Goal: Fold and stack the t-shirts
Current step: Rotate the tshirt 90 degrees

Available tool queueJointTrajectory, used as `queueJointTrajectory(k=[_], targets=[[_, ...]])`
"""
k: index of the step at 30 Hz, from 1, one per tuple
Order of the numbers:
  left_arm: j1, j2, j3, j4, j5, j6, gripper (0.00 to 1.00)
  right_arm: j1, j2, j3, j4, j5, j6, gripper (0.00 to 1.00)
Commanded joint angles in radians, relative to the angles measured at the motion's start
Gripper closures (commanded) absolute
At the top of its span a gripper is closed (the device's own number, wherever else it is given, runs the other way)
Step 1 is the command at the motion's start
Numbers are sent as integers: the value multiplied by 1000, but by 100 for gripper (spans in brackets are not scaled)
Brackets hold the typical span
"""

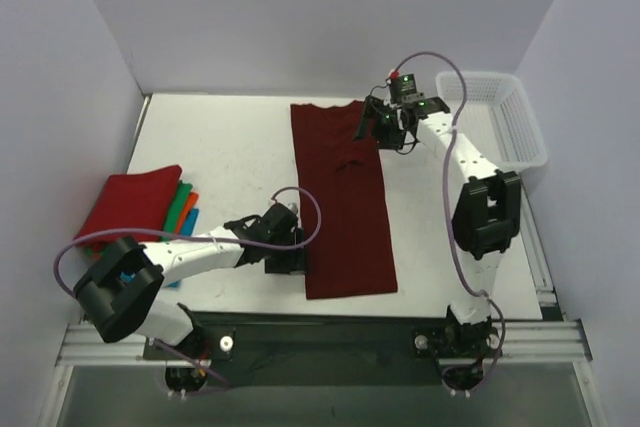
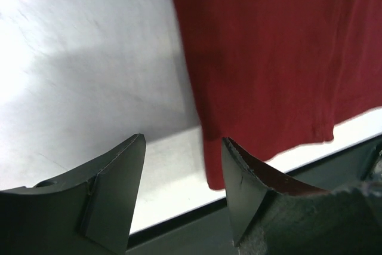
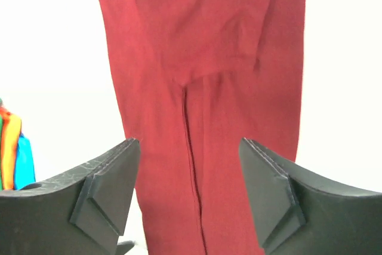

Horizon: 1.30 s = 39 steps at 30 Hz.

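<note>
Where the top view shows the maroon t-shirt (image 1: 342,209) laid as a long strip mid-table, its centre seam is seen only from the right wrist. The right gripper (image 3: 190,141) is found wide and empty over its far end. The left gripper (image 2: 182,141) is found parted and empty at its near left corner. The folded stack (image 1: 135,202) is noted at the left.

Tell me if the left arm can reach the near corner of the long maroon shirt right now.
Probably yes. The left gripper hangs open just beside that corner of the maroon shirt, and nothing lies between them to block it.
</note>
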Motion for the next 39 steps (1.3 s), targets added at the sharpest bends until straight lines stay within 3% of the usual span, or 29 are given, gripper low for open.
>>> queueJointTrajectory(k=[1, 4, 9, 12, 17, 20, 21, 25, 33, 39], targets=[[-69, -41, -55, 46, -20, -55, 36, 25, -230, -327, 26, 91, 40, 34], [-142, -46, -97, 87, -37, -98, 36, 50, -451, -569, 99, 108, 79, 41], [-225, -31, -126, 101, -97, -193, 39, 105, -805, -1010, 114, 154, 126, 44], [-264, -34, -146, 106, -129, -243, 42, 117, -988, -1184, 86, 144, 152, 45], [-296, -32, -148, 100, -160, -282, 50, 195, -1207, -1339, 0, 165, 229, 47], [-313, -24, -138, 92, -166, -288, 58, 244, -1241, -1396, -27, 197, 269, 50], [-319, -24, -137, 87, -169, -289, 69, 254, -1243, -1404, -29, 206, 276, 50], [-321, -35, -143, 54, -183, -302, 85, 330, -1229, -1412, -32, 280, 318, 54], [-322, -92, -167, 21, -190, -297, 92, 559, -1120, -1334, -64, 521, 411, 59], [-322, -106, -167, 9, -190, -294, 92, 643, -1056, -1277, -95, 608, 456, 63]])
